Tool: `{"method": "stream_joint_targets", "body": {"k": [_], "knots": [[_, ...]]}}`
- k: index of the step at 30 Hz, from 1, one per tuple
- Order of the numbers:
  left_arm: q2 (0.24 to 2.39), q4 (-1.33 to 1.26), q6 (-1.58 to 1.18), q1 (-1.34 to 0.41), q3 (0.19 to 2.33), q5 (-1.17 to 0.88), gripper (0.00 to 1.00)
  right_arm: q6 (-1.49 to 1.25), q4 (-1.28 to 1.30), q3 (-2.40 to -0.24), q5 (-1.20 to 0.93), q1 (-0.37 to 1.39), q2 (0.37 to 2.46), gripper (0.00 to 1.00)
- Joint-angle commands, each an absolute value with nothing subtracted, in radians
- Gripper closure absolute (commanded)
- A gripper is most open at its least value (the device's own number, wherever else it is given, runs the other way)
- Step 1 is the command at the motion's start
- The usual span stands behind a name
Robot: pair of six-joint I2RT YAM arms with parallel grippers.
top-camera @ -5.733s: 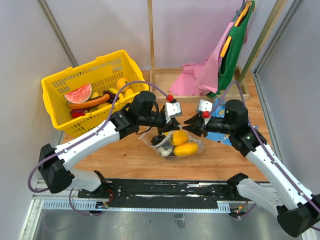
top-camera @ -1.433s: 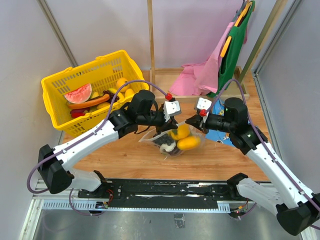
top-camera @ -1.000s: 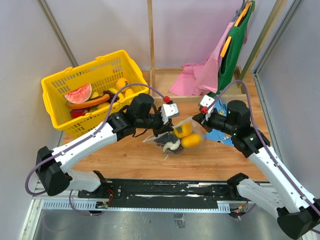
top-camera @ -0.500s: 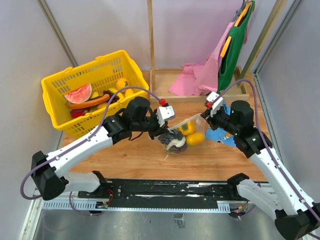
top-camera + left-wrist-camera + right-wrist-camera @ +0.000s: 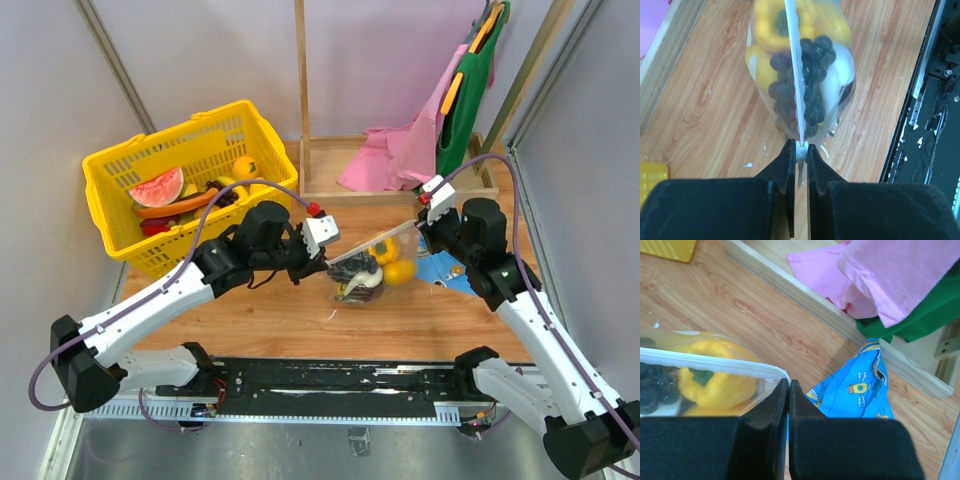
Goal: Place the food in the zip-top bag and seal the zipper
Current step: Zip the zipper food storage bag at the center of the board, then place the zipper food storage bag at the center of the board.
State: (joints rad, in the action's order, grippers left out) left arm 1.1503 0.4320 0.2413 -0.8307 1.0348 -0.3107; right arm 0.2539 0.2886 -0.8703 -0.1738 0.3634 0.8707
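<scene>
two grippers share one thin line: the narrow white closure strip of the zipper (image 5: 375,245) is pulled taut from the left gripper (image 5: 800,147) to the right gripper (image 5: 789,382). the clear, soft plastic zip-top bag (image 5: 372,280) hangs under it over the wooden table (image 5: 260,310), off to the right of the yellow plastic basket (image 5: 170,190). whether the bag's bottom touches the wood i can't tell. the left gripper's black fingers are clamped on the strip's end nearer the basket. the right gripper's fingers are pressed together on the bag's corner at the end farther from the basket. inside sag a yellow toy pepper (image 5: 715,380) and a dark purple bunch of toy grapes (image 5: 800,85). the zipper's long axis runs straight out from each pair of fingers toward the other, slanting away from the basket. the two lips look laid together, though i can't say they're pressed shut all along. i'd guess sealing calls for one pinch sliding down that line while the other anchors. neither arm is nearer, since each holds an end. a blue printed cloth (image 5: 860,390) lies beyond the right gripper, farther again from the basket.
</scene>
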Motion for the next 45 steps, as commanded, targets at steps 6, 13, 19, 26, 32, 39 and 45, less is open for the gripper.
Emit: {"method": "stream_joint_targets", "body": {"k": [6,13,19,26,32,39,45], "knots": [[1.055,0.517,0.199,-0.828,0.991,-0.246,1.00,0.213,0.153,-0.838,0.012,0.300,0.907,0.99],[1.047,0.520,0.163,-0.826,0.967,-0.183,1.00,0.187,0.110,-0.834,-0.019,0.296,0.966,0.99],[1.160,0.476,0.067,-0.811,0.981,-0.088,1.00,0.113,0.058,-0.830,-0.124,0.298,1.061,0.99],[1.285,0.407,-0.049,-0.744,0.971,0.021,1.00,0.040,0.000,-0.845,-0.165,0.308,1.197,0.99],[1.354,0.389,-0.111,-0.675,0.939,0.053,1.00,-0.010,0.018,-0.929,-0.208,0.324,1.351,0.97],[1.451,0.390,-0.161,-0.638,0.917,0.046,1.00,-0.065,0.089,-1.024,-0.181,0.339,1.529,0.94],[1.466,0.392,-0.183,-0.638,0.917,0.012,0.98,-0.101,0.147,-1.015,-0.129,0.339,1.536,0.86]]}}
